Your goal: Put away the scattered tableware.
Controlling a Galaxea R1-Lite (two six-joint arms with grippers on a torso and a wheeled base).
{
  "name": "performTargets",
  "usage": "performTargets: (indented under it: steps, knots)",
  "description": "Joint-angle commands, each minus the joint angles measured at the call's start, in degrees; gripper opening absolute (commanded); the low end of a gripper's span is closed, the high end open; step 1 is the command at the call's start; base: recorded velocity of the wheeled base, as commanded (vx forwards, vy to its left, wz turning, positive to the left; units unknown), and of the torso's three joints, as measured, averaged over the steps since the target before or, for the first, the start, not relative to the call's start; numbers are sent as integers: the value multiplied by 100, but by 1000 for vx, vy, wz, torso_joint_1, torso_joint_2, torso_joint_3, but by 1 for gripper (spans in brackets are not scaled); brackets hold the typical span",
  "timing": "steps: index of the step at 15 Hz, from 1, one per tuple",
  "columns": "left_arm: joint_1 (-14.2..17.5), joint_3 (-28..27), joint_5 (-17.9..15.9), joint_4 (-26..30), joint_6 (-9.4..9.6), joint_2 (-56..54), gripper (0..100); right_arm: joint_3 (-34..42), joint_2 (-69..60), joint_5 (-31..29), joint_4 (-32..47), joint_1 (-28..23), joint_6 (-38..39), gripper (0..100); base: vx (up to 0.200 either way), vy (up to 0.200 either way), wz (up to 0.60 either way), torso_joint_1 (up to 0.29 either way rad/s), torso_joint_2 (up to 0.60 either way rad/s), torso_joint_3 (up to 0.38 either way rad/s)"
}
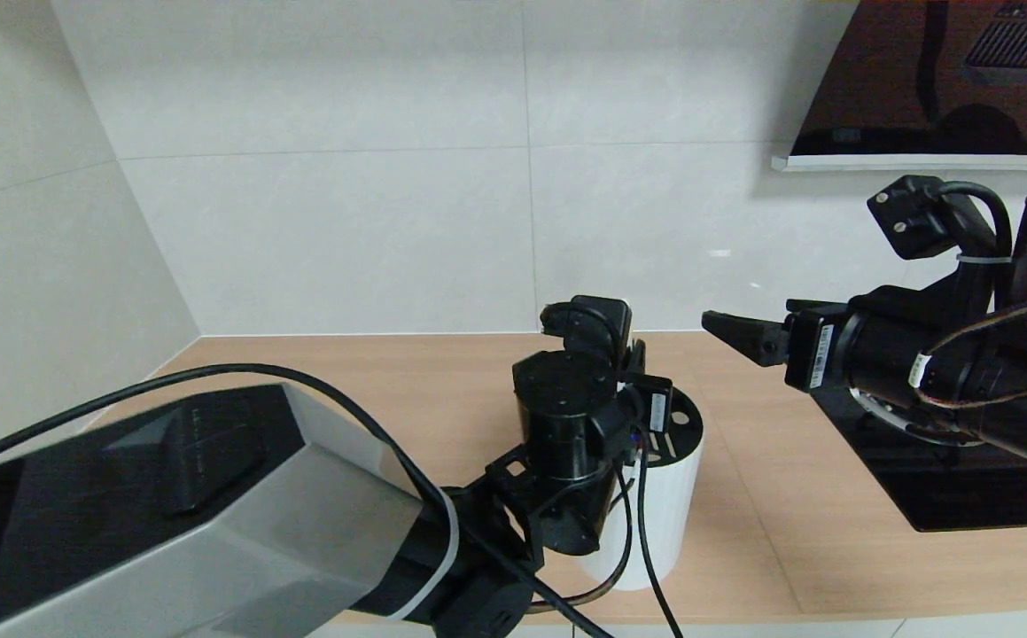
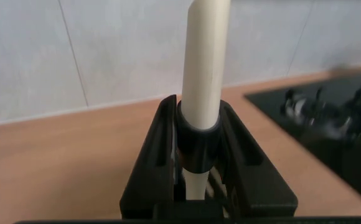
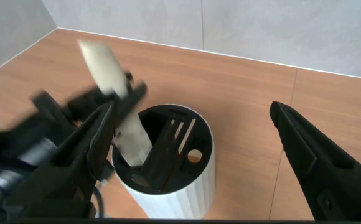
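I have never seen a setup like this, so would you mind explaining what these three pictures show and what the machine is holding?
This is a two-armed robot at a light wooden kitchen countertop. The wide picture comes from a camera on its head, looking down. The other two come from a camera on each wrist. On the counter stands a white cylindrical utensil holder with a black slotted top, beside a black glass cooktop. The left arm hangs above the holder, its jaws closed on a cream-coloured utensil handle. The handle's lower end sits in the holder, as the right wrist picture shows. What kind of utensil it is cannot be told. The right arm is over the cooktop, jaws open and empty.
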Motion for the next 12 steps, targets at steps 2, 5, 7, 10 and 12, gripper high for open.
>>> performTargets:
  steps: [2, 5, 7, 10, 12]
  knots:
    - [-14, 97, 5, -4, -4, 75, 0, -1, -2, -1, -3, 2, 2, 100, 0, 0, 0, 0, 0, 0]
    - [-23, 123, 5, -4, -4, 93, 0, -1, -2, -1, -3, 2, 2, 100, 0, 0, 0, 0, 0, 0]
    - [-23, 123, 5, -4, -4, 110, 0, -1, -2, -1, -3, 2, 2, 100, 0, 0, 0, 0, 0, 0]
    - [-23, 123, 5, -4, -4, 145, 0, -1, -2, -1, -3, 2, 2, 100, 0, 0, 0, 0, 0, 0]
    - [-32, 123, 5, -4, -4, 172, 0, -1, -2, -1, -3, 2, -7, 100, 0, 0, 0, 0, 0, 0]
